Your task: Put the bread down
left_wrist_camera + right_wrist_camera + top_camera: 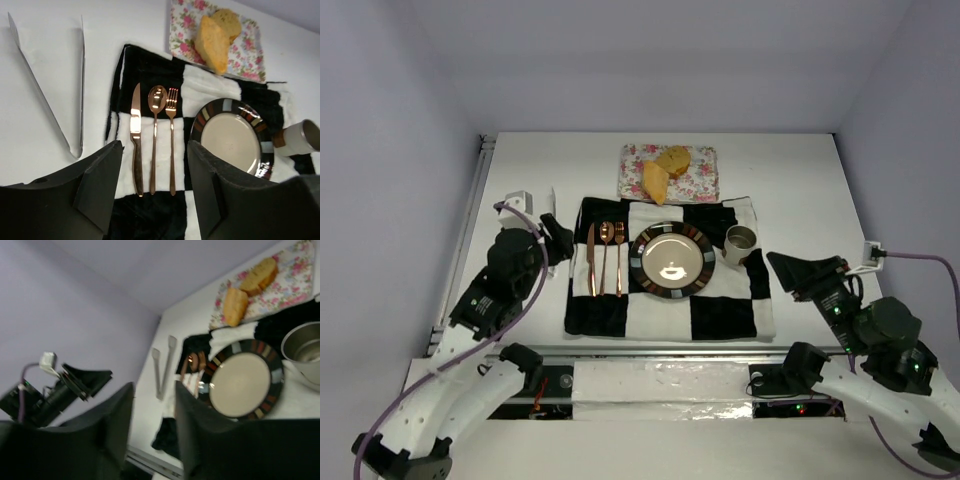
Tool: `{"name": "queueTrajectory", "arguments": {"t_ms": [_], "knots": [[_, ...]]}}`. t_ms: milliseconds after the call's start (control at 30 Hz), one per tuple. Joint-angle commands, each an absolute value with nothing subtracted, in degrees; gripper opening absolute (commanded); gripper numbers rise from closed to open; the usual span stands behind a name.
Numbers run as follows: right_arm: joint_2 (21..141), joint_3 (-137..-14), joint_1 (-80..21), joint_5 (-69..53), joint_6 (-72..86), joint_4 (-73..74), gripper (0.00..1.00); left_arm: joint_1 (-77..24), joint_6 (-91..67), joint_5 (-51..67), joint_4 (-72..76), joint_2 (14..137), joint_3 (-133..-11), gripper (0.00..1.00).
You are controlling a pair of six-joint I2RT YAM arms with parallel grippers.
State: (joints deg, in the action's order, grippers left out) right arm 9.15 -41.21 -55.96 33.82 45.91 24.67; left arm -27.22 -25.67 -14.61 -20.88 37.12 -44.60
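Observation:
Two bread pieces lie on a floral napkin (670, 172) at the back: a pale-orange wedge (656, 182) and a browner chunk (673, 158) touching it. They also show in the left wrist view, wedge (212, 45) and chunk (227, 22), and in the right wrist view, wedge (234, 305) and chunk (257, 274). A striped-rim plate (644, 248) sits bare on the checkered cloth. My left gripper (557, 232) is open and empty at the cloth's left edge, above the cutlery handles (155, 150). My right gripper (785, 268) is open and empty right of the cloth (154, 390).
A knife, spoon and fork (605, 258) lie left of the plate (260, 125). A metal cup (740, 240) stands to the plate's right. Metal tongs (80, 100) lie on the white table left of the black-and-white cloth (720, 315). Walls close in on three sides.

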Motion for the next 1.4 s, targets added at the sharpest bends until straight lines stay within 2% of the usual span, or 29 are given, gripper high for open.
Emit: {"name": "queueTrajectory", "arguments": {"t_ms": [0, 67, 100, 133, 233, 433, 500, 533, 600, 767, 900, 1200, 1300, 1333, 1367], "knots": [[9.84, -40.78, -56.34, 35.69, 46.76, 28.74, 0.38, -26.98, -23.03, -15.47, -16.88, 42.16, -46.49, 0.5], [10.19, -40.61, -56.34, 34.72, 46.67, 28.65, 0.09, -26.98, -21.98, -16.78, -14.0, 44.29, -46.5, 0.44], [10.28, -40.61, -56.34, 34.46, 46.67, 28.65, 0.0, -26.98, -20.93, -17.66, -12.67, 46.21, -45.8, 0.4], [10.37, -40.52, -56.34, 33.67, 46.58, 28.65, 0.0, -26.46, -20.31, -18.62, -11.7, 47.27, -45.7, 0.27], [10.28, -40.34, -56.34, 32.96, 46.32, 28.92, 0.0, -24.1, -19.08, -21.36, -9.15, 52.89, -45.88, 0.0], [8.88, -39.73, -56.34, 32.52, 47.02, 30.06, 0.0, -15.13, -16.17, -16.0, -5.36, 65.99, -48.42, 0.0], [8.44, -39.46, -56.34, 32.61, 47.02, 30.06, 0.02, -12.22, -15.82, -14.77, -4.75, 70.81, -49.83, 0.18], [8.18, -39.38, -56.34, 32.43, 47.2, 30.06, 0.06, -12.22, -15.82, -14.5, -4.31, 72.32, -50.36, 0.32], [8.17, -39.03, -56.34, 32.26, 47.02, 29.53, 0.13, -11.43, -15.38, -14.32, -3.26, 76.18, -51.93, 0.49], [9.14, -39.29, -56.34, 31.73, 46.32, 29.44, 0.2, -9.67, -14.42, -14.59, -0.8, 84.27, -55.36, 0.51], [9.4, -39.2, -56.34, 31.64, 46.05, 29.27, 0.22, -9.14, -11.87, -14.15, 1.14, 93.4, -58.35, 0.49], [9.58, -39.11, -56.34, 30.67, 47.28, 29.79, 0.22, -8.61, -9.05, -16.08, 2.2, 105.19, -64.5, 0.34], [10.19, -38.24, -56.34, 29.27, 48.08, 28.66, 0.23, -8.61, -9.05, -16.52, 2.46, 107.3, -65.91, 0.13], [10.63, -37.97, -56.34, 28.48, 48.16, 28.04, 0.25, -8.61, -8.97, -16.78, 2.46, 107.58, -66.18, 0.0], [12.11, -37.62, -56.34, 25.87, 47.55, 27.08, 0.26, -8.61, -8.96, -17.74, 2.37, 107.67, -66.44, 0.0]]}}
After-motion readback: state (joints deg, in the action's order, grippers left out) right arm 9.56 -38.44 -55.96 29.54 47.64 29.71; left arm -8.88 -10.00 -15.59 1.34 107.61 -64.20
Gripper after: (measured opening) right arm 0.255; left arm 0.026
